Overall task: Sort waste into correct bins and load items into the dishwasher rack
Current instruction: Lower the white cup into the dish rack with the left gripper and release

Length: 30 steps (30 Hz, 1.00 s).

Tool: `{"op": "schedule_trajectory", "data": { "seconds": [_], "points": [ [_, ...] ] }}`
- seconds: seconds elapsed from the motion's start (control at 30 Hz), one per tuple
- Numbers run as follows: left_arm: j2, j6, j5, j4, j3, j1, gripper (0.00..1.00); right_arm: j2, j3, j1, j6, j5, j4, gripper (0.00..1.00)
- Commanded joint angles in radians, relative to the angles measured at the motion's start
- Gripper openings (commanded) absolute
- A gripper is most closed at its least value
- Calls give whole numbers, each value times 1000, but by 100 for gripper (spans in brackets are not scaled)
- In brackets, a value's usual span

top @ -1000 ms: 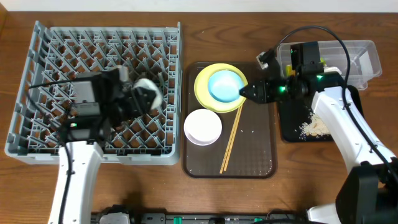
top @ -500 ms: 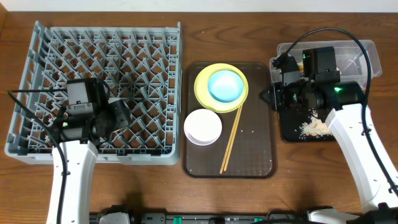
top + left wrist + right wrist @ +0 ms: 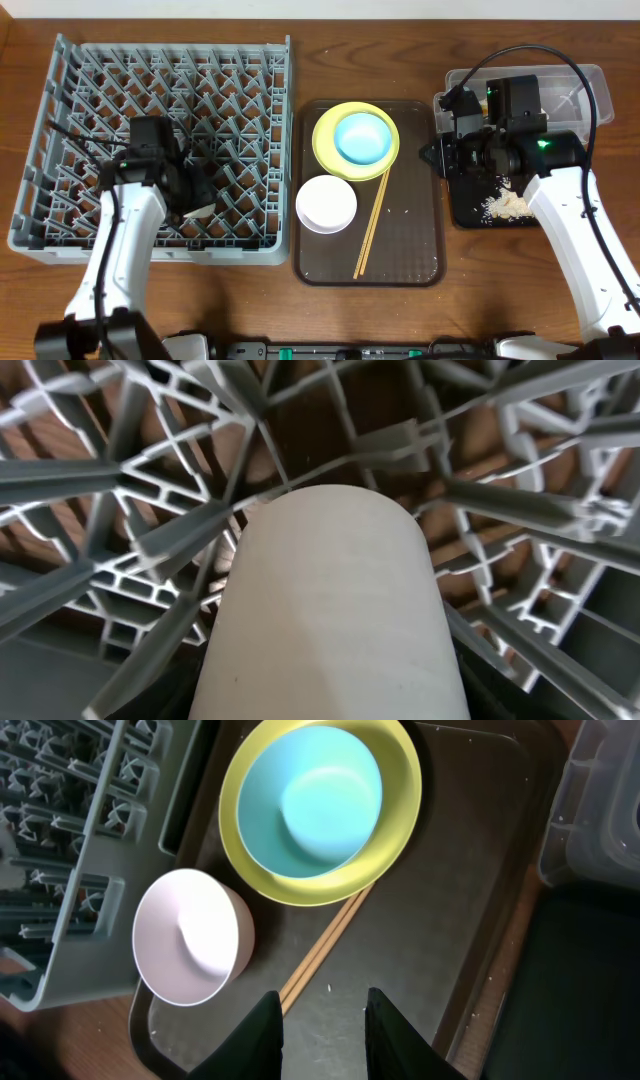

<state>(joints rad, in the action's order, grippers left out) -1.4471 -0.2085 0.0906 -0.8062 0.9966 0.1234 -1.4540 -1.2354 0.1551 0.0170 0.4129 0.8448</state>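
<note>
Step in hand, as I judge it: loading the cup [image 3: 330, 600] into the rack [image 3: 60, 120]. The left pincer [image 3: 190, 195] is down among the pegs near the rack's front edge. The left wrist view shows the cup lying low between grey pegs and filling the frame, but only a little of the fingers at its sides, so I cannot tell whether it is grasped or let go.

The right pincer [image 3: 322, 1035] is released and empty, hovering at the right edge of the brown tray [image 3: 440, 940]. On that tray are 4 items: the plate [image 3: 310, 892] with the blue bowl [image 3: 320, 795] in it, the pink bowl [image 3: 190, 935] and the chopsticks [image 3: 330, 942]. Rice [image 3: 505, 205] lies in the black tray.

Next, the left arm needs the cup seated between pegs, let go, then a straight lift clear. The right could reach for the chopsticks, which calls for a low, narrow pinch.
</note>
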Motion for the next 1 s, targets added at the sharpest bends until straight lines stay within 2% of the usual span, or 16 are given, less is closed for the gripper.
{"op": "schedule_trajectory", "data": {
  "seconds": [0.0, 0.1, 0.27, 0.6, 0.7, 0.8, 0.97],
  "points": [
    [-41, 5, -5, -8, 21, 4, 48, 1, -8, 10, -15, -1, 2, 26],
    [-70, 5, -5, -8, 21, 4, 64, 1, -8, 10, -15, -2, 2, 31],
    [-71, 6, -5, -4, 21, 5, 84, 1, -8, 10, -15, -2, 5, 41],
    [40, 6, -5, -5, 41, 4, 94, 1, -8, 8, -15, -2, 5, 45],
    [119, 6, 5, -8, 54, 3, 95, 1, -8, 8, -15, -2, 8, 50],
    [198, 6, 76, -5, 55, -11, 96, 1, -8, 8, -15, -2, 8, 61],
    [273, 6, 141, 10, 55, -127, 96, 1, -8, 3, -15, -3, 8, 64]
  ]
}}
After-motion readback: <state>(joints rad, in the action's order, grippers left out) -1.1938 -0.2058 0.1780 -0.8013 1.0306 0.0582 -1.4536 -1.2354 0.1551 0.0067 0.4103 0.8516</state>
